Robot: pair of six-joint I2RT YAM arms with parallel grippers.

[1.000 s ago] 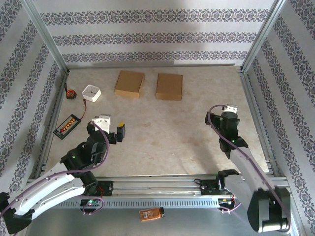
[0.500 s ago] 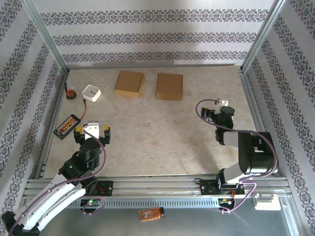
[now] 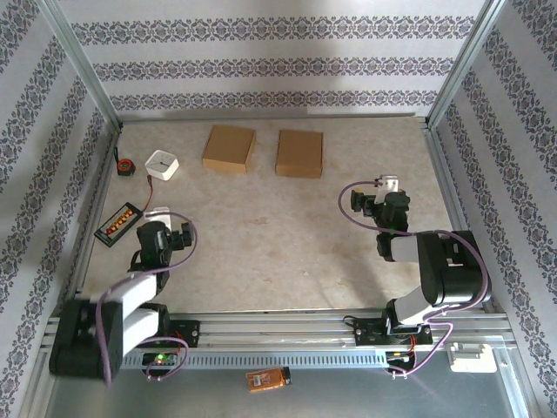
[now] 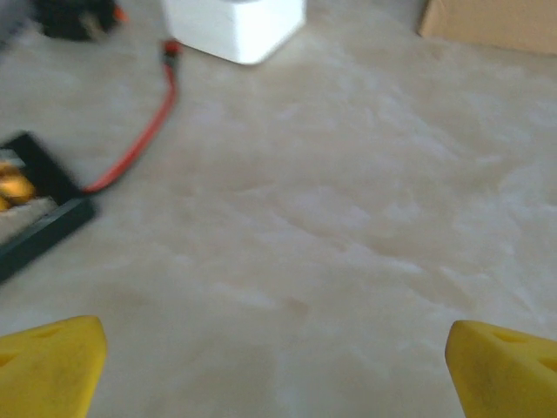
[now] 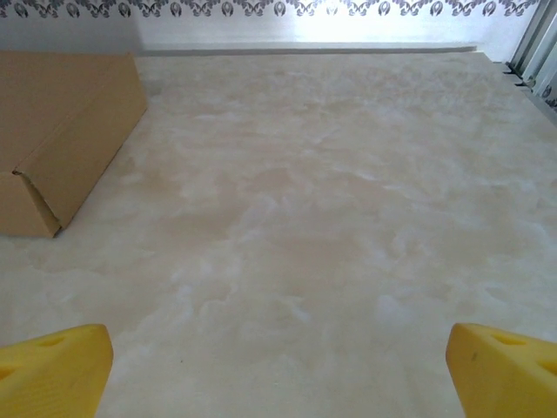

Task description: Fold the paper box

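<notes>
Two flat brown paper boxes lie closed side by side near the back wall, the left box [image 3: 229, 148] and the right box [image 3: 298, 153]. My left gripper [image 3: 162, 228] hovers low at the left front, open, its yellow fingertips [image 4: 48, 366] wide apart over bare table; a corner of the left box [image 4: 492, 22] shows far ahead. My right gripper [image 3: 380, 198] sits at the right, also open with nothing between its yellow fingertips [image 5: 505, 370]. The right box [image 5: 61, 131] lies ahead and to its left, well apart from it.
A white cube [image 3: 162, 164] and a black tray-like device [image 3: 118, 222] with a red cable lie at the left, close ahead of the left gripper. A small black-and-orange item [image 3: 125, 165] sits by the left wall. Metal rails edge the table.
The left arm has bent up at the elbow. The left gripper drew left and lower; the right gripper shifted slightly left and farther back. Both boxes stayed where they were.
</notes>
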